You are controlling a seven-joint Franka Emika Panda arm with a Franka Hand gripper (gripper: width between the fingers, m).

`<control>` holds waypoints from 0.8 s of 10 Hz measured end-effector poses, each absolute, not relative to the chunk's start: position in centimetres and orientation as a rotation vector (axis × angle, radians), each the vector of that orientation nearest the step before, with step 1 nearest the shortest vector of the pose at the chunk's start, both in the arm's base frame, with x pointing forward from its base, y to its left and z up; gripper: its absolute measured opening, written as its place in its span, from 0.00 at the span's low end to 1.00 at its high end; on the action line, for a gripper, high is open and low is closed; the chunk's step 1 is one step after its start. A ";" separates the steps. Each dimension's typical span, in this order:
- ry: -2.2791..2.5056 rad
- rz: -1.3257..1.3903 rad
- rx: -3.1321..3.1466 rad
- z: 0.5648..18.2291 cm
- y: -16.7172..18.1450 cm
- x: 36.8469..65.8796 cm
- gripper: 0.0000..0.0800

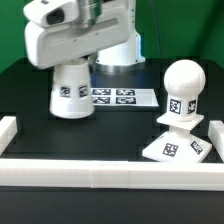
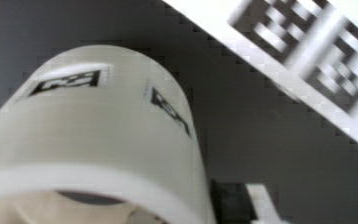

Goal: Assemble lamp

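Observation:
The white tapered shade (image 1: 70, 92) is held above the black table at the exterior view's left, right under my gripper (image 1: 69, 64). In the wrist view the shade (image 2: 105, 130) fills much of the picture's left half, with its top hole towards the camera. One finger (image 2: 249, 200) shows with its dark pad against the shade's outer wall; the other finger is hidden. The jaws look closed on the shade's top. The round bulb (image 1: 184, 92) stands upright on the square base (image 1: 175, 147) at the exterior view's right.
The marker board (image 1: 116, 96) lies flat behind the shade and also shows in the wrist view (image 2: 311, 40). White rails (image 1: 110, 172) edge the table at the front and both sides. The robot's pedestal (image 1: 118, 50) stands at the back.

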State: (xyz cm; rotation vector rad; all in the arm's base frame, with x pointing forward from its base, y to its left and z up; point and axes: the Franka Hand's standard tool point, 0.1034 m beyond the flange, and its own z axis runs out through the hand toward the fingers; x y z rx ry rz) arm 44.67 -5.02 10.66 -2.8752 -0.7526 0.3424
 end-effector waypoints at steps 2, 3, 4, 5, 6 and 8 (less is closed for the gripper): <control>-0.654 0.335 -2.881 13.8 -2.3 48.3 0.06; -0.622 0.333 -2.890 14.9 -1.4 49.8 0.06; -0.618 0.323 -2.895 15.7 -0.9 51.1 0.06; -0.615 0.327 -2.895 15.4 -1.1 50.8 0.06; -0.613 0.334 -2.893 15.2 -1.1 50.6 0.06; -0.613 0.335 -2.892 15.1 -1.1 50.6 0.06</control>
